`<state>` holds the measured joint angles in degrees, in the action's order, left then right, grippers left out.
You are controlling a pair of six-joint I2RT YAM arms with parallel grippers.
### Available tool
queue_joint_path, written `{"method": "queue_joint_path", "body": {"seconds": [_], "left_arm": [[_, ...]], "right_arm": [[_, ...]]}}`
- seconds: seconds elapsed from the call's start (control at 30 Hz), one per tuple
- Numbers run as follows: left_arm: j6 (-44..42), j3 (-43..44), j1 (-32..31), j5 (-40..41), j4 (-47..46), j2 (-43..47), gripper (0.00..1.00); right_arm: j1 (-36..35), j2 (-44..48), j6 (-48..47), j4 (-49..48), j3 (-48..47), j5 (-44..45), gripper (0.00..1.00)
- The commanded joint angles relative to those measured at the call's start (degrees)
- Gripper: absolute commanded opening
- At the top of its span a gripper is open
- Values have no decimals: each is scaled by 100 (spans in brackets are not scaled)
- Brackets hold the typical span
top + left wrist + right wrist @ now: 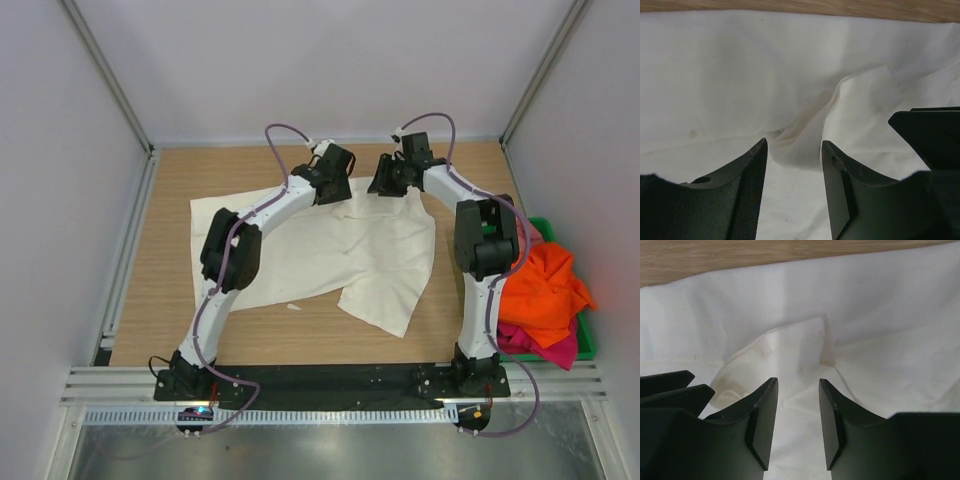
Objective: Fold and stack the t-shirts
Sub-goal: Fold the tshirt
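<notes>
— The cream-white t-shirt [300, 250] lay spread on the table [170, 300]. It ran from beneath the left gripper [335, 163] and the right gripper [393, 172] back toward the arm bases. An orange t-shirt [545, 285] was heaped over a magenta t-shirt [550, 350] in the green bin [586, 335], well off to the right gripper's outer side.

— How did the jaws stand?

— Both were partly spread and neither had anything clamped. At the left gripper, a raised ridge [837, 97] of cloth ran from ahead of the tips down into the gap. At the right gripper, a puffed fold [775, 347] sat just ahead of the tips and a little to their left, with flat cloth under the gap.

— What did you think could go wrong?

— Mostly a poor pinch. The right fold lay off-centre, so jaws closing where they stood could have skimmed past it and caught only slack. The left ridge looked thin, and if it slid out on the lift, one side would have dropped and the fold gone skew.

— Anything else?

— The two grippers sat close, each just beside the other. If they had drawn inward together, the fingers might have knocked. I couldn't tell whether either would have taken one layer or two.
</notes>
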<state>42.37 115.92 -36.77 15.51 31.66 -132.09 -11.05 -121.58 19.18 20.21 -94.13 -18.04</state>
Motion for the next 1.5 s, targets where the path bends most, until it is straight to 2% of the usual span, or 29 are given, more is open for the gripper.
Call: {"method": "queue_joint_path", "body": {"seconds": [0.0, 0.47, 0.87, 0.97, 1.0, 1.07, 1.1, 1.27, 1.3, 1.33, 1.37, 1.4, 1.47], "left_arm": [[342, 273, -84, 304, 297, -36, 49], [290, 291, -172, 207, 455, -168, 45], [35, 309, -163, 75, 613, -221, 31], [-97, 300, -163, -4, 622, -185, 27], [-158, 291, -155, -56, 631, -177, 25], [-334, 300, -146, -153, 640, -159, 25], [-404, 317, -137, -232, 648, -159, 23], [-721, 309, -102, -329, 692, -97, 21], [-739, 309, -102, -338, 701, -80, 21], [-739, 309, -102, -364, 693, -80, 21], [-739, 309, -93, -408, 684, -80, 21], [-739, 309, -93, -443, 675, -80, 21], [-713, 326, -84, -513, 657, -106, 21]], "right_arm": [[15, -85, -142, -325, -246, -226, 44], [129, -445, -187, -544, -334, -569, 45], [244, -832, -371, -298, -923, -841, 44], [244, -859, -231, -342, -915, -1183, 37], [252, -850, -196, -420, -897, -1254, 25], [252, -832, -56, -482, -879, -1430, 12], [261, -832, -11, -483, -897, -1447, 1], [340, -675, 104, -597, -871, -1456, 1], [349, -665, 60, -579, -871, -1483, 2], [366, -657, 33, -562, -879, -1492, 8], [367, -691, 7, -536, -888, -1492, 19], [375, -726, -28, -457, -923, -1500, 38], [375, -806, -98, -421, -1002, -1640, 45]]}}
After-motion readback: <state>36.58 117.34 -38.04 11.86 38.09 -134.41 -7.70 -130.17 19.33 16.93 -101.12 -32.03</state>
